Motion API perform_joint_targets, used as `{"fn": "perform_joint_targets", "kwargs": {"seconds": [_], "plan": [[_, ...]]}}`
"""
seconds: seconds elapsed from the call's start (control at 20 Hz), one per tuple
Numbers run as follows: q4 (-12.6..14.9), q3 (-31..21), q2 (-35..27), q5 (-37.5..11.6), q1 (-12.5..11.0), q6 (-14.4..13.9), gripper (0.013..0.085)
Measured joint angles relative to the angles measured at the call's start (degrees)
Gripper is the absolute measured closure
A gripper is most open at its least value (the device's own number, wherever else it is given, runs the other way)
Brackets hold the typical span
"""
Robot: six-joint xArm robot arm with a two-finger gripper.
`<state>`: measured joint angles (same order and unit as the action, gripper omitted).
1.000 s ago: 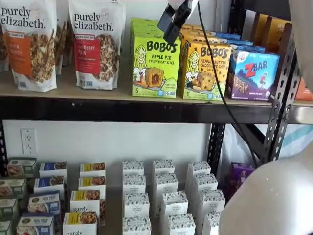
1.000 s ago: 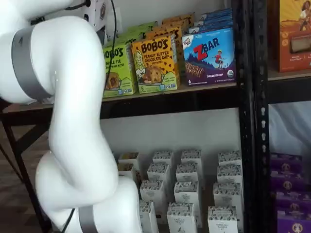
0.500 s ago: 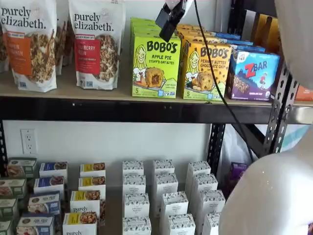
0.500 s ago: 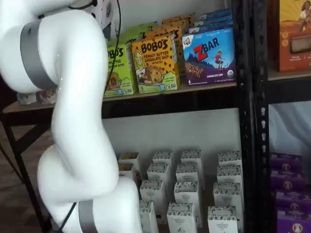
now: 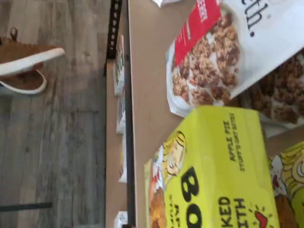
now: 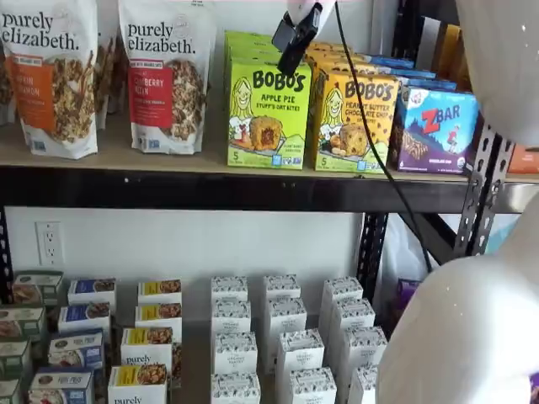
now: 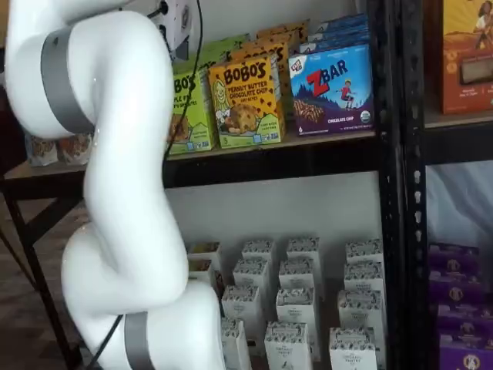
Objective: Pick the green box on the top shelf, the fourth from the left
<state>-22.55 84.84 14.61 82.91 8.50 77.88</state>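
Note:
The green box, a lime Bobo's Apple Pie carton, stands upright at the front edge of the top shelf, with more of its kind behind it. My gripper hangs in front of the box's upper right corner. Its black fingers point down and to the left, open, with nothing between them. In a shelf view the white arm hides the left part of the green box, and the gripper shows only in part. The wrist view looks down on the green box's top and front, close up, on the tan shelf board.
Two Purely Elizabeth granola bags stand left of the green box. The yellow-orange Bobo's box touches its right side, then the blue ZBar box. A black cable hangs across them. White cartons fill the lower shelf. The white arm fills the foreground.
The arm has swung a little to the right in a shelf view and covers more of the green box. The gripper has stayed by the box's top corner, still open.

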Motion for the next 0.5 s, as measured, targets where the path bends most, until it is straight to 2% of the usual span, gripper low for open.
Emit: {"fn": "perform_joint_targets", "kwargs": {"seconds": [0.5], "plan": [[3.6, -1.0, -0.7, -2.2, -0.1, 1.0, 0.013]]}}
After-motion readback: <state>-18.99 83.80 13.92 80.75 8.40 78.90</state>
